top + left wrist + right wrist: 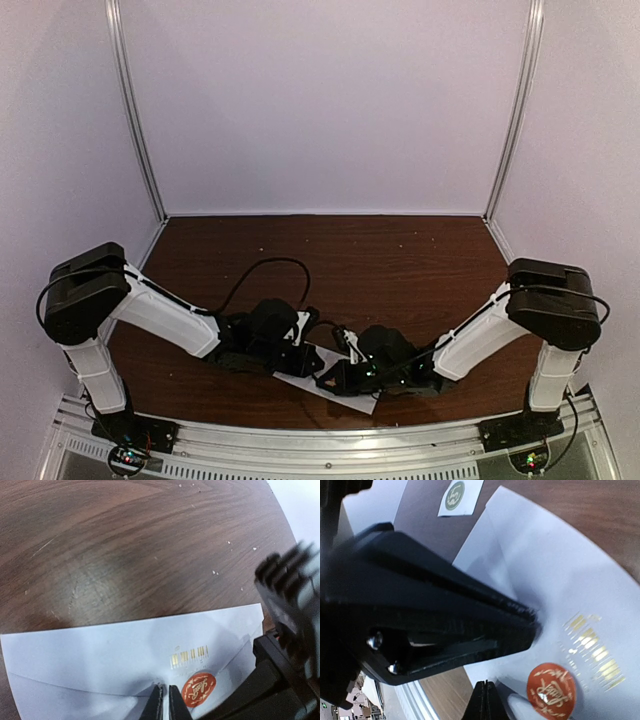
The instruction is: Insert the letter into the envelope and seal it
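Two matching arms are showing off white shells and black joints.

The left arm point(150, 312) and right arm point(480, 340) are each wearing smooth white link covers between bulky black joint housings, with thin black cables point(262, 262) looping out near the wrists. Small circuit boards point(128, 460) at the bases are glowing with green and red dots. The left gripper point(165, 700) is tapering to slim black tips, silver screws point(375, 641) are glinting in its matte side, and the right gripper point(485, 692) is narrowing likewise beyond a ribbed black housing point(287, 580).
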